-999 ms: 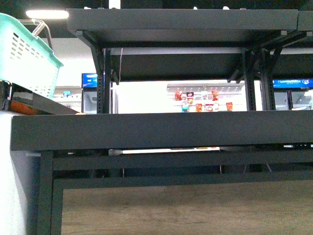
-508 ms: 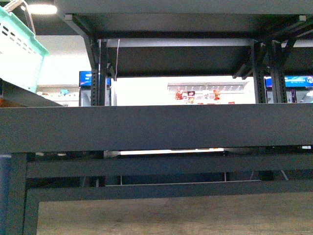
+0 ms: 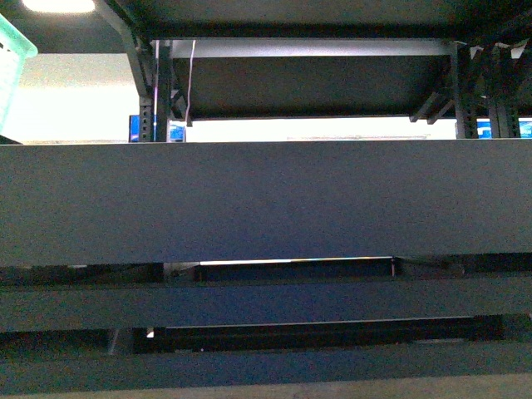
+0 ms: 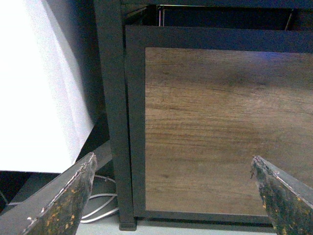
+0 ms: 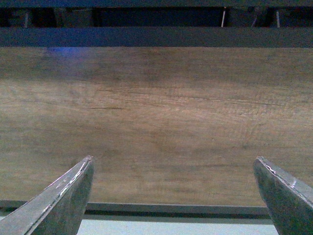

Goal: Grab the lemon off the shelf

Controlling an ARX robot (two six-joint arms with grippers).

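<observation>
The shelf [image 3: 266, 199] fills the front view, 1 thick dark deck edge running right across it, with a teal basket [image 3: 10, 75] at upper left. The left gripper [image 4: 172, 164] and right gripper [image 5: 173, 164] are both spread wide and empty, each facing a wood panel [image 5: 156, 112] framed in dark metal (where the lemon lies cannot be told).

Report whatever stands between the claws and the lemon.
No lemon shows in any view, so its path cannot be judged. The open left claw and right claw each face a wood panel; the thick front edge of the shelf fills the front view.
</observation>
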